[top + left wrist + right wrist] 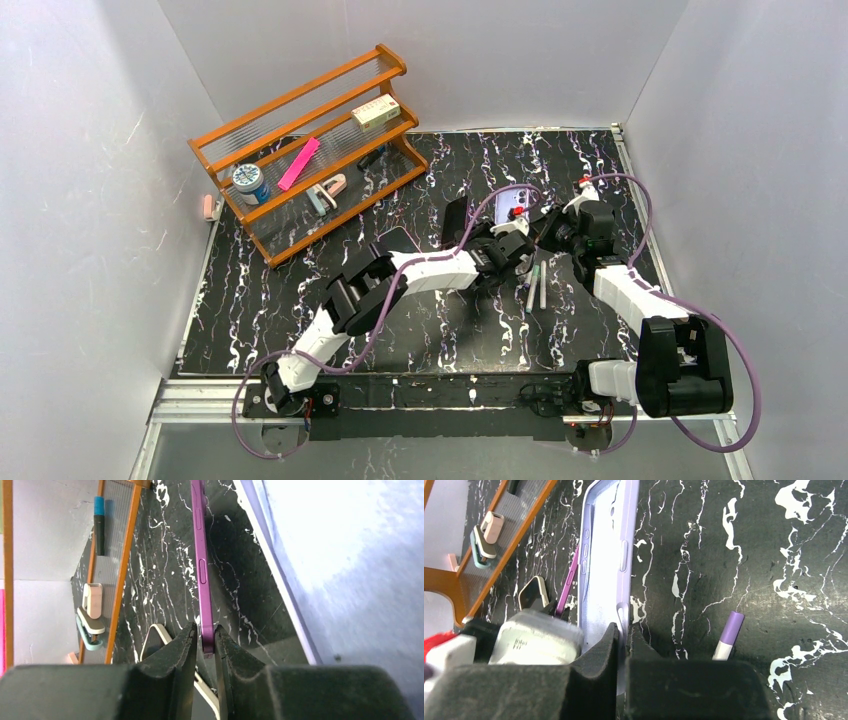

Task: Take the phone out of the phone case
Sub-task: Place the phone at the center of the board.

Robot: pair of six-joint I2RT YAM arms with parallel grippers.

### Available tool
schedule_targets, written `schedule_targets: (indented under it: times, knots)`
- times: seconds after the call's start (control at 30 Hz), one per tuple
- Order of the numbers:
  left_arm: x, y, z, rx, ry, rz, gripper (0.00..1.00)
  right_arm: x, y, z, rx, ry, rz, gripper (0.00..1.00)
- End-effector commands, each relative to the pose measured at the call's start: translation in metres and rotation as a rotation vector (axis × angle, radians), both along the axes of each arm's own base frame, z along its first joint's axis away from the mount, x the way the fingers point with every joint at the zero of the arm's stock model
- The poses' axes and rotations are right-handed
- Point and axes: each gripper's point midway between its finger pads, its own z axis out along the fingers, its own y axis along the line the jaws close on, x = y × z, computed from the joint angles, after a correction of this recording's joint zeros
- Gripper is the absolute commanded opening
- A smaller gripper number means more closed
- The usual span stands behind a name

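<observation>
The purple phone (201, 570) stands edge-on between the fingers of my left gripper (205, 637), which is shut on its lower end. The lilac phone case (604, 555) is empty, its inner face showing, and my right gripper (623, 632) is shut on its side wall. In the right wrist view the phone's (569, 582) thin edge shows just left of the case, apart from it. In the top view the left gripper (513, 232) and right gripper (549, 229) meet above the middle-right of the table.
An orange wooden rack (310, 150) with small items stands at the back left. Two pens (537, 285) lie under the grippers, and a purple-and-white marker (728, 635) lies beside the right fingers. A dark white-rimmed phone (533, 592) and a black slab (455, 222) lie on the marble table.
</observation>
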Motion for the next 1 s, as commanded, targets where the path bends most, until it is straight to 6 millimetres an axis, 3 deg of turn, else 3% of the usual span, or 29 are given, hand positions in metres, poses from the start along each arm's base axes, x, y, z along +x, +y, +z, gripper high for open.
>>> schedule_targets:
  times: [0.0, 0.27, 0.5, 0.6, 0.67, 0.8, 0.87, 0.97]
  knots:
    - [0.013, -0.007, 0.003, -0.029, -0.014, 0.017, 0.21, 0.0, -0.007, 0.002, -0.036, -0.023, -0.005, 0.01]
    - [0.017, -0.021, -0.005, -0.084, 0.022, 0.0, 0.4, -0.001, -0.018, 0.0, -0.099, -0.01, -0.033, 0.01]
    - [0.019, -0.034, 0.005, -0.234, 0.09, -0.011, 0.54, 0.003, -0.023, -0.001, -0.138, 0.008, -0.035, 0.01]
    - [0.022, -0.034, 0.005, -0.294, 0.134, 0.004, 0.67, 0.005, -0.023, 0.003, -0.143, 0.002, -0.035, 0.01]
    - [0.024, -0.031, 0.006, -0.338, 0.162, 0.016, 0.74, 0.007, -0.022, 0.004, -0.148, 0.001, -0.026, 0.01]
    - [0.026, -0.019, 0.031, -0.479, 0.193, 0.05, 0.84, 0.017, -0.016, 0.007, -0.151, 0.007, 0.023, 0.01]
    - [0.027, -0.007, 0.044, -0.573, 0.218, 0.071, 0.97, 0.023, -0.011, 0.007, -0.152, 0.017, 0.055, 0.01]
    - [0.027, 0.018, 0.063, -0.696, 0.244, 0.093, 0.98, 0.033, -0.005, 0.006, -0.14, 0.029, 0.093, 0.01]
